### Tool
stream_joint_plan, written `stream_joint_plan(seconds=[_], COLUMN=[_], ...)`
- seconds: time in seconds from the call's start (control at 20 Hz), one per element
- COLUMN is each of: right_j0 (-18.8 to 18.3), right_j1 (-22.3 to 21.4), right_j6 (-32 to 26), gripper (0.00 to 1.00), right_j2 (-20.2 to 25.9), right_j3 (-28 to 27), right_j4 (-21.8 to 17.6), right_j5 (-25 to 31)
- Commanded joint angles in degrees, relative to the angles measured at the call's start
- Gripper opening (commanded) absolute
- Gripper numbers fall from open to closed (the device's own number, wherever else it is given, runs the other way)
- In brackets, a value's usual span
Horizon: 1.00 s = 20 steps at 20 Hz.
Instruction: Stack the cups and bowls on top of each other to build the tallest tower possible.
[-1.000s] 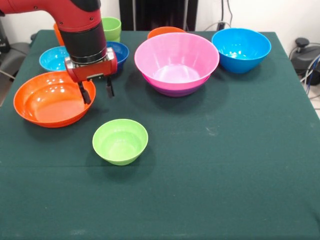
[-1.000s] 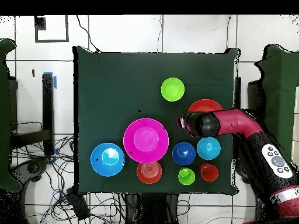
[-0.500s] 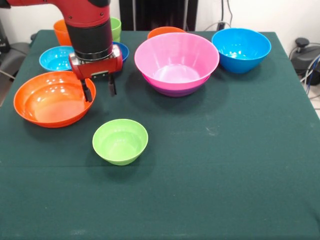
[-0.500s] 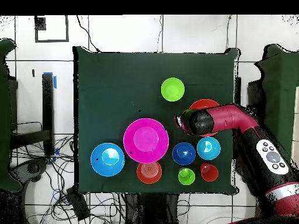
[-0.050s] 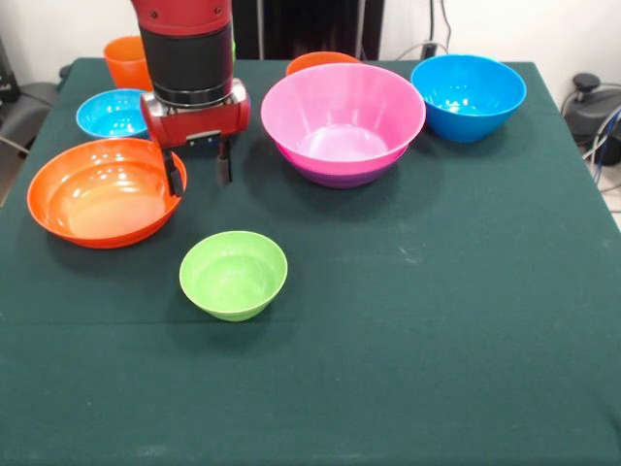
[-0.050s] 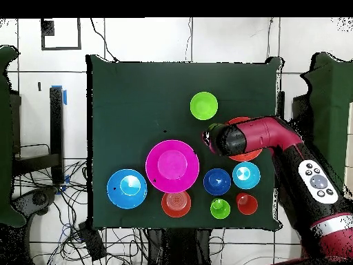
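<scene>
Hand (image 5: 199,173) (fingers parted) beside glossy shallow orange bowl (image 5: 102,192).

1. In my front view, the wide shallow bowl (image 5: 97,194) sits at the left edge of the table (image 5: 437,320).
2. The nearest small bowl (image 5: 233,275) lies nearer to me and to the right of it, not touching.
3. The nested pair of large bowls (image 5: 342,121) stands at far centre, one inside the other.
4. Behind that pair I see a half-hidden bowl (image 5: 320,60), and to the pair's right, apart, the deep bowl (image 5: 468,95).
5. At far left lies a second small bowl (image 5: 109,114), with a tumbler (image 5: 124,60) behind it.
6. The gripper (image 5: 198,172) hangs at the wide shallow bowl's right rim.
</scene>
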Motion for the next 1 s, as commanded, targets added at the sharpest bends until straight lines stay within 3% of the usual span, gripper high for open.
stream_joint_plan(seconds=[0.05, 0.25, 0.65, 1.0], right_j0=[3.8, 2.1, -0.6, -1.1], right_j1=[-1.6, 1.9, 7.0, 7.3], right_j6=[-8.0, -10.5, -25.0, -25.3], gripper=[1.00, 1.00, 1.00, 1.00], right_j2=[-2.7, -1.2, 3.7, 4.2], right_j3=[-1.9, -1.9, -3.4, -3.4], right_j4=[-8.1, -6.0, -6.1, -4.1], right_j5=[-4.7, -5.3, -4.1, -1.2])
